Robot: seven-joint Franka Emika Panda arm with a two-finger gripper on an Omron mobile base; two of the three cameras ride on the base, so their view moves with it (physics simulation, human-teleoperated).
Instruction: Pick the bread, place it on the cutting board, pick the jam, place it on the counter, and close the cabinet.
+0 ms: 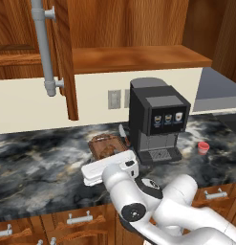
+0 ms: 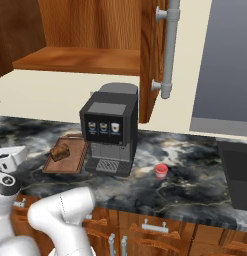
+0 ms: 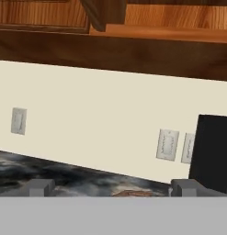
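The small dark brown bread (image 2: 60,150) already sits on the reddish-brown cutting board (image 2: 75,161), which lies flat on the dark marble surface (image 2: 185,185) beyond the wide-open pincer (image 3: 113,187), a little to its right. The squat red jam (image 2: 161,171) stands upright on that surface, well off to the pincer's right. Above the pincer, the wooden cabinet (image 1: 138,28) is open, its door (image 1: 64,57) swung out with a grey tube handle (image 1: 43,43).

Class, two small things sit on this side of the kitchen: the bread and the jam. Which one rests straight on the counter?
The jam: the red jar stands on the bare counter, right of the coffee machine. The bread lies on the cutting board.
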